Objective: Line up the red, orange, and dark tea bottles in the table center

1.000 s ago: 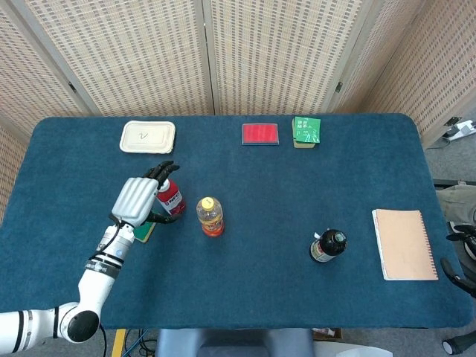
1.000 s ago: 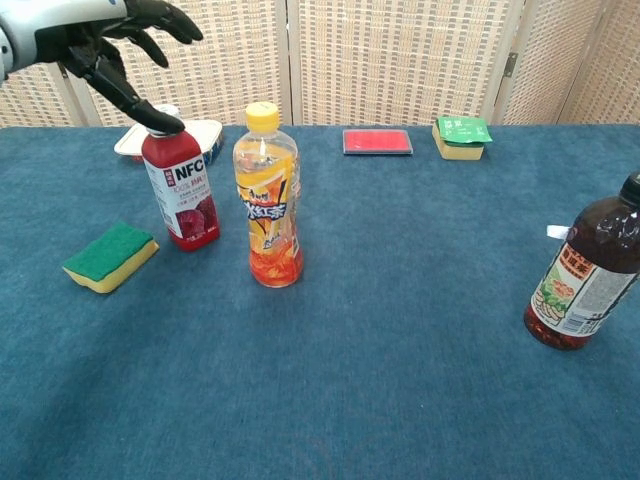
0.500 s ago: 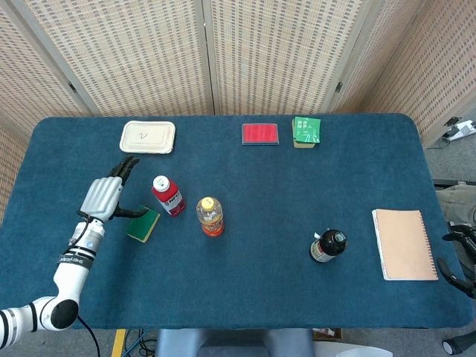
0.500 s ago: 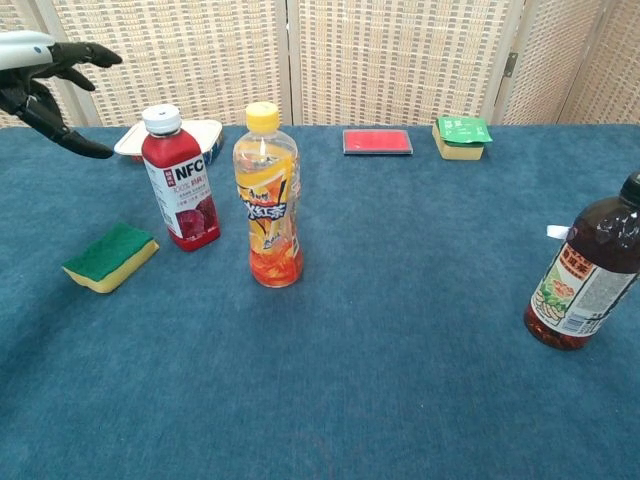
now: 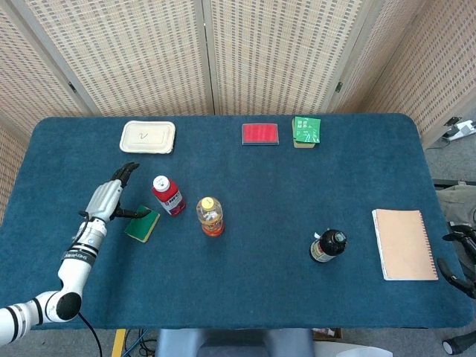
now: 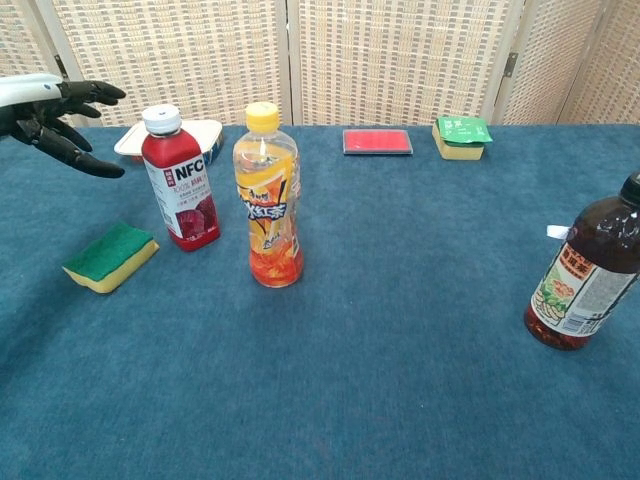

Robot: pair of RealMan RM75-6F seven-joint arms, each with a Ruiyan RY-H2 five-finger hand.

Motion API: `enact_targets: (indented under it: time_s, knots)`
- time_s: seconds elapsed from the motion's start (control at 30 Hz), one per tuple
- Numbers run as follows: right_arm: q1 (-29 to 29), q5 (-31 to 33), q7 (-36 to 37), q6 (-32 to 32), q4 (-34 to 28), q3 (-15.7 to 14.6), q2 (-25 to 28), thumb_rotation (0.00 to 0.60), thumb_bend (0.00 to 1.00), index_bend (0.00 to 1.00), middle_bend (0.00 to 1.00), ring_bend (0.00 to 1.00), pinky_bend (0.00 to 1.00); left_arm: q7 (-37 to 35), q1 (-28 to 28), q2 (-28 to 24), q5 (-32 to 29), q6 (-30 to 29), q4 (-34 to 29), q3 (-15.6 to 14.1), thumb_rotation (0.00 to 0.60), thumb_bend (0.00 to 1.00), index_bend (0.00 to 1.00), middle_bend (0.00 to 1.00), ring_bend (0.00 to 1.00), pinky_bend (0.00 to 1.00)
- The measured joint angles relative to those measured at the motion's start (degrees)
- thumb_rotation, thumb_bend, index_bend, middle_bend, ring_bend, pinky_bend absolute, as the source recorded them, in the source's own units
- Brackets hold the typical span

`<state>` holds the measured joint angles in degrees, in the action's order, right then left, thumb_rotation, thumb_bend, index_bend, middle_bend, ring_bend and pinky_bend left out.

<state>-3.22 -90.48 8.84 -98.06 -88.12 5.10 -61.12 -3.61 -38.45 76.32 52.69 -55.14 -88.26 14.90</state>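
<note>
Left hand [image 5: 106,199] off red bottle [image 5: 168,195], pulled back to its 9 o'clock, fingers spread, empty. Red stands by orange bottle [image 5: 210,216] left of table [image 5: 268,193] centre. Tea bottle [image 5: 328,246] well apart at 4 o'clock, still needs moving. Right hand at the right edge

A second ago the left hand [image 5: 106,199] was over the red bottle [image 5: 168,195], fingers open above its cap. Now it has drawn away toward nine o'clock, hanging above the desk [image 5: 268,282] well apart from the bottle, with fingers [image 6: 88,93] spread and holding nothing. In the last half second it dropped slightly lower in the chest view. The sponge [image 5: 142,224], covered by the hand before, now shows fully.
</note>
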Motion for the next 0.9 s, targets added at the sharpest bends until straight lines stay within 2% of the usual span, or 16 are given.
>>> enact_targets:
  time_s: [0.23,0.33,0.6,0.9]
  knots:
    - [0.0,0.2,0.4,0.0,0.0,0.1,0.1,0.6,0.27,0.42,0.31,0.29,0.45,-10.9,0.0,4.1,2.1,3.5,5.4,2.6,0.6,0.09,0.0,0.0,0.0,0.21]
    - [0.0,0.3,0.7,0.0,0.2,0.1,0.1,0.6,0.27,0.42,0.31,0.29,0.45,-13.2,-0.3,5.3,3.0,5.5,7.2,3.4,0.6,0.09,0.0,0.0,0.0,0.21]
    - [0.0,0.2,0.6,0.0,0.2,0.1,0.1,0.6,0.27,0.42,0.31,0.29,0.45,-14.1,-1.3,6.3,3.6,7.7,8.1,3.9,0.6,0.09,0.0,0.0,0.0,0.21]
    - [0.0,0.3,0.8,0.0,0.2,0.1,0.2,0.6,0.27,0.42,0.31,0.29,0.45,-13.1,-2.8,8.0,3.2,8.9,7.9,4.2,0.6,0.09,0.06,0.0,0.02,0.21]
